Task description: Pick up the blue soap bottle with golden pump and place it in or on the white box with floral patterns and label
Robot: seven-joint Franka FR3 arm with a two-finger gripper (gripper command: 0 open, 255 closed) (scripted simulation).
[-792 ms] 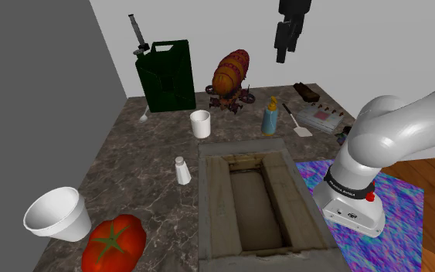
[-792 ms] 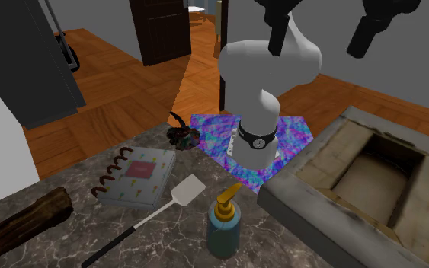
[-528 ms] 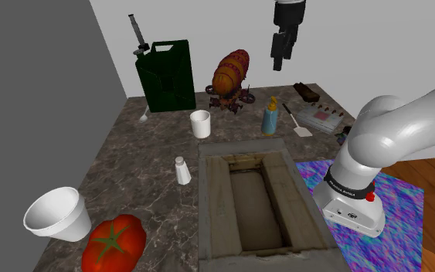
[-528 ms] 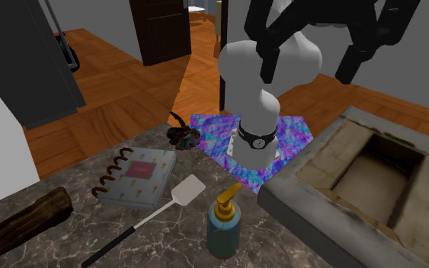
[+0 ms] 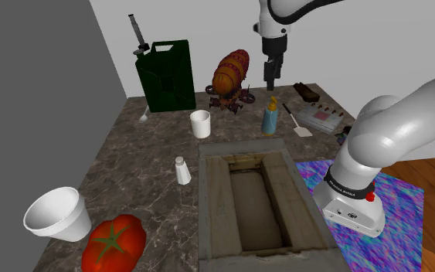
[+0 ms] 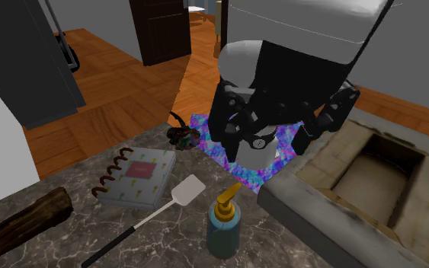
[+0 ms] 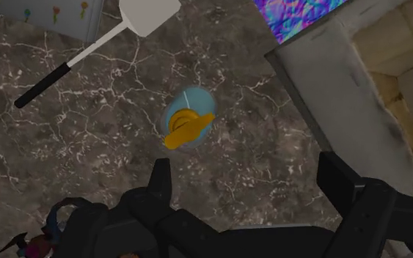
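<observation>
In the shoulder view, nearest the camera, a round white bowl [image 5: 75,224] on the dark marble table [image 5: 146,162] looks empty. So does the big grey stone trough [image 5: 212,201] on that view's right of it. Farther on, a small white cup [image 5: 200,128] looks empty too. To that view's right of the cup, the blue soap bottle with a golden pump [image 5: 270,117] stands upright on the table. The black gripper [image 5: 270,81] hangs right above it, its fingers [image 7: 161,182] wide apart and holding nothing. I think this is the reaching step. Next it should go straight down, get the bottle between the fingers and squeeze below the pump. Far on that view's right lies the flat white box with flowers and a pink label [image 5: 321,116], bare on top.
</observation>
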